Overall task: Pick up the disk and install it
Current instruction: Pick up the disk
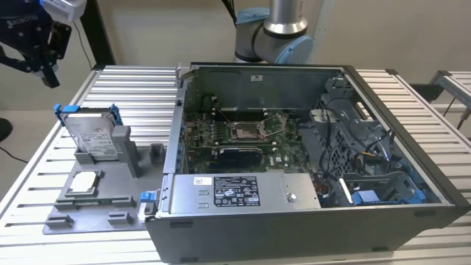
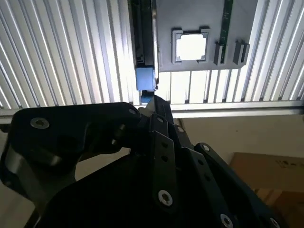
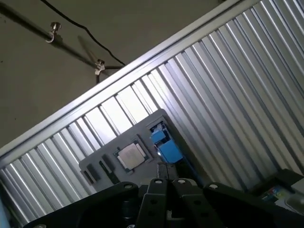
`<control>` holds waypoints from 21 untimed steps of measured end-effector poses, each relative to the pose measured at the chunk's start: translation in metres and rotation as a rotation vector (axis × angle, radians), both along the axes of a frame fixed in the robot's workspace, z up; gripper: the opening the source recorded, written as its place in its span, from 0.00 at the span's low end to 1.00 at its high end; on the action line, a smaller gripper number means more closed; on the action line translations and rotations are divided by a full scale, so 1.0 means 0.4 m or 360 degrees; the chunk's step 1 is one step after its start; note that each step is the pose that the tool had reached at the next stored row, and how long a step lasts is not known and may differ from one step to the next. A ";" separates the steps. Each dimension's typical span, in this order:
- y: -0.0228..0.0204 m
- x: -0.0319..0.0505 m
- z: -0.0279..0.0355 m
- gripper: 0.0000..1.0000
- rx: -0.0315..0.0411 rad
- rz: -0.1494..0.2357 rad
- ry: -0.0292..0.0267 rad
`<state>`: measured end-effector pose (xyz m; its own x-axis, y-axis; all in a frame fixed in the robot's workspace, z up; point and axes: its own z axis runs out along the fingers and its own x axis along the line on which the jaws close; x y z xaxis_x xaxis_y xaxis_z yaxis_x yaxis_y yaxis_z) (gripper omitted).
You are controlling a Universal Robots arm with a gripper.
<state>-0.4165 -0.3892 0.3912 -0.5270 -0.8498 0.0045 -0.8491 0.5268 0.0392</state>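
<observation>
Before a beige wall (image 1: 162,33), one ribbed table (image 1: 132,88) is bearing one disk (image 1: 92,135) and one computer case (image 1: 294,232). The gripper (image 1: 50,80) is hovering at the exterior view's far left, pinched together and empty.

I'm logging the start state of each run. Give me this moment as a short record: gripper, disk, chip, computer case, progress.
gripper: shut, holding nothing, in the air, apart from the disk
disk: standing upright in the grey fixture, at the exterior view's left
chip: lying flat in the same fixture, apart from the disk
computer case: lid off, board exposed, on the slatted table
progress: disk not yet picked up
</observation>
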 end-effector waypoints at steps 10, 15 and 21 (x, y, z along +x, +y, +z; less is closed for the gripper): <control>0.001 0.000 0.001 0.00 -0.0002 0.0203 0.00000; 0.001 0.000 0.001 0.00 -0.0005 0.0305 0.00001; 0.001 0.000 0.001 0.00 -0.0006 0.0478 -0.00009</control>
